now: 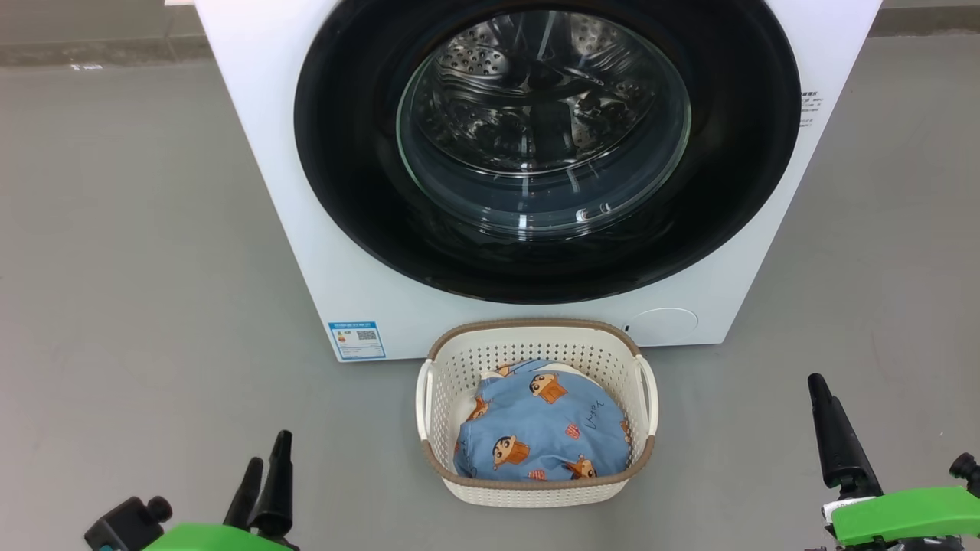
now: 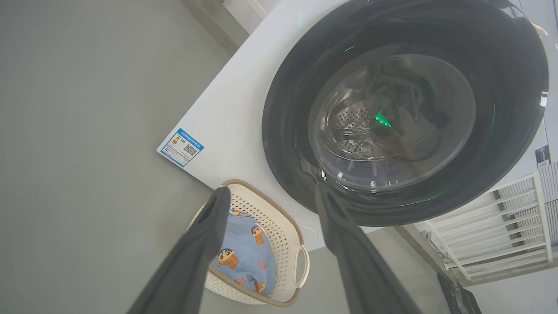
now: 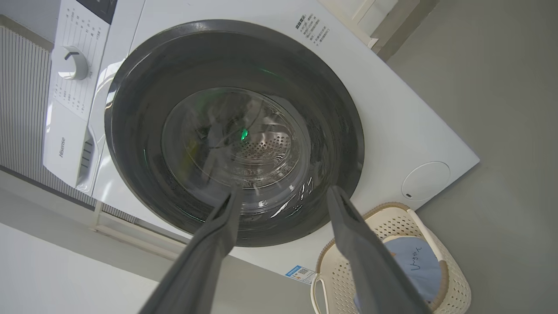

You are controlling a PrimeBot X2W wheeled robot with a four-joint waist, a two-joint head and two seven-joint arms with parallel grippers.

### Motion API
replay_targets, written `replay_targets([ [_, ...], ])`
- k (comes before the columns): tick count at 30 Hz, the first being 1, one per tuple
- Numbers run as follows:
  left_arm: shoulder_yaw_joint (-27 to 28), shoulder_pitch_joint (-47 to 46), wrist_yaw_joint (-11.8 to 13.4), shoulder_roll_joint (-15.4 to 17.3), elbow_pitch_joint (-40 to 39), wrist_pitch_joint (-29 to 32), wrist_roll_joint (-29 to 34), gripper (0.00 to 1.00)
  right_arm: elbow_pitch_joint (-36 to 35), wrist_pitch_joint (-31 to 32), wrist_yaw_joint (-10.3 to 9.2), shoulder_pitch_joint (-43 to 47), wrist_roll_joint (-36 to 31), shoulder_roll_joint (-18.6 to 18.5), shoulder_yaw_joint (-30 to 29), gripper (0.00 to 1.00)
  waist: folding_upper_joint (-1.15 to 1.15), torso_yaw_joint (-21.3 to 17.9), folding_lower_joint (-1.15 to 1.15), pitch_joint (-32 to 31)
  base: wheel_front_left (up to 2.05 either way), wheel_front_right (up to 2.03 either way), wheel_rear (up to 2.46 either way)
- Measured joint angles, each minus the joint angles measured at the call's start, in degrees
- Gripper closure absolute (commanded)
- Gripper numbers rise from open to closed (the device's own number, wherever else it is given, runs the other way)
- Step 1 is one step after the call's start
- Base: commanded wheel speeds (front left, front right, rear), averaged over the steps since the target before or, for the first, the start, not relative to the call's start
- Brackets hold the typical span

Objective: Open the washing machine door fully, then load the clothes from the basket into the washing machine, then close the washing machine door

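black gloss right across the front: the washing machine door [image 1: 360,191] sits shut, flush against the white washing machine [image 1: 260,153], steel drum glinting through the bulging glass. so step one isn't done yet, by my reading.

the basket [image 1: 536,327] stands on the grey floor [image 1: 138,268] just in front of the machine, centred under the door's lower edge, between the blue label sticker [image 1: 357,340] and the round cover [image 1: 663,325]. sensible spot, a short lift from there to the drum. the clothes [image 1: 543,436], that light blue cartoon-print garment, lie bundled inside, heaped toward the near wall and below the rim.

left gripper [image 2: 271,189] has its fingers spread wide, holding nothing, low and back on its own side. right gripper [image 3: 284,192] is just as wide and empty, well apart from door and basket, fingers aimed at the glass.

room to move? plenty of bare floor on both sides of the machine. the tight edge is the basket rim close under the door; the swing looks likely to clear it, though i can't tell for sure. which side carries the door's catch, i can't tell either.
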Motion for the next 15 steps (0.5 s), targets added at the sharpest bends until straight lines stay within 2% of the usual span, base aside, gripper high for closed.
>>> replay_targets([
  [15,-1.0,-0.2,0.0,0.2,-0.1,-2.4,13.6,0.00,-0.5,-2.3,0.00,0.0,-13.4,-2.5,2.0,0.00,0.00,0.2,0.00,-0.2,0.00,0.00,0.00],
])
